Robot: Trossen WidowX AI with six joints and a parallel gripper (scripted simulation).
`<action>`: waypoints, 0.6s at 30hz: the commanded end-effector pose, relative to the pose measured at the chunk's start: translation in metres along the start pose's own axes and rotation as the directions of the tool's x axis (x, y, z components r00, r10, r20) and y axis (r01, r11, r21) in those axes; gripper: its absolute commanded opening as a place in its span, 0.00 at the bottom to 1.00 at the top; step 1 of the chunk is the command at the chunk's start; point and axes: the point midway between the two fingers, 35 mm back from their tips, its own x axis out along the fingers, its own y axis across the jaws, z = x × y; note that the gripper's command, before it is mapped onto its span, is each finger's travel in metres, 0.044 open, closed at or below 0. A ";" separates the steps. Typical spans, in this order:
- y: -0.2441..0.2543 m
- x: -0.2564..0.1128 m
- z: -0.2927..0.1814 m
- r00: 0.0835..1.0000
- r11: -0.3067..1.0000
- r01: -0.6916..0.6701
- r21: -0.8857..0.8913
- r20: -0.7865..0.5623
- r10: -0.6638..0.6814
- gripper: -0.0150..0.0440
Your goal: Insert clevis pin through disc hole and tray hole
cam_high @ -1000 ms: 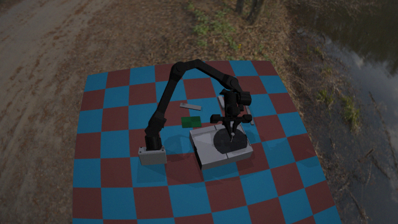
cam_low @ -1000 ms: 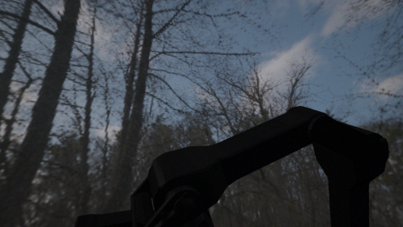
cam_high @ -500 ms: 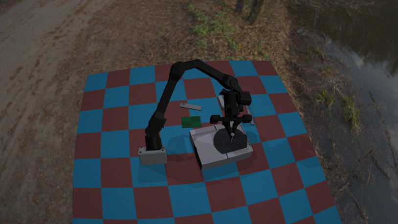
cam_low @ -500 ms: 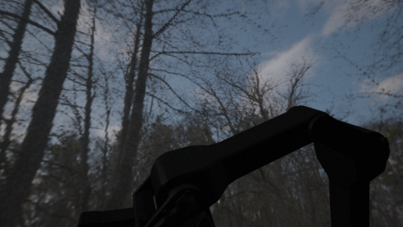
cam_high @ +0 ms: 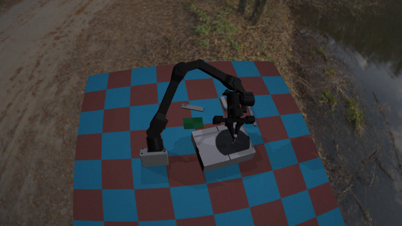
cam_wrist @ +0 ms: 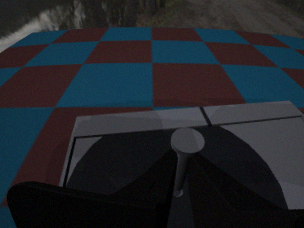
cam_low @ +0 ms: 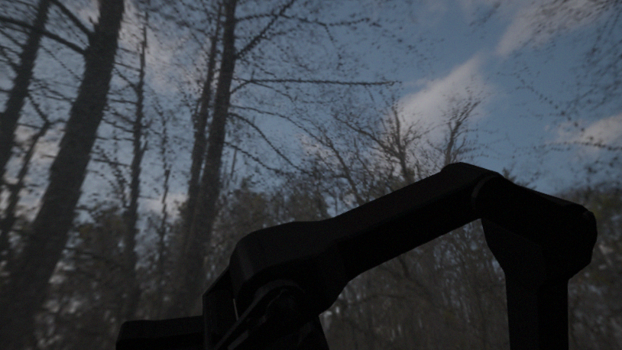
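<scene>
We have our gripper [cam_high: 234, 135] [cam_wrist: 182, 157] closed on the shank of the clevis pin [cam_high: 235, 135] [cam_wrist: 187, 141], which we hold head up over the disc [cam_high: 224, 141] [cam_wrist: 115, 160]. The dark disc lies inside the rimmed tray [cam_high: 208, 157] [cam_wrist: 145, 120], and we cannot tell whether the pin's tip is in its hole. Near the tray, a green rectangle [cam_high: 193, 123] and a pale bar [cam_high: 192, 107] lie on the checkered table [cam_high: 188, 202] [cam_wrist: 190, 77].
</scene>
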 end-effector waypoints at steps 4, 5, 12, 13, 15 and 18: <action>0.000 0.000 -0.001 1.000 1.000 0.009 -0.017 0.001 -0.009 0.25; 0.001 0.000 -0.001 1.000 1.000 0.010 -0.020 0.004 -0.010 0.25; 0.001 -0.001 -0.002 1.000 1.000 0.012 -0.023 0.018 -0.011 0.25; 0.001 -0.001 -0.002 1.000 1.000 0.011 -0.023 0.020 -0.011 0.25; 0.001 -0.001 -0.002 1.000 1.000 0.011 -0.022 0.021 -0.010 0.25; 0.000 -0.001 -0.002 1.000 1.000 0.009 -0.017 0.027 -0.008 0.25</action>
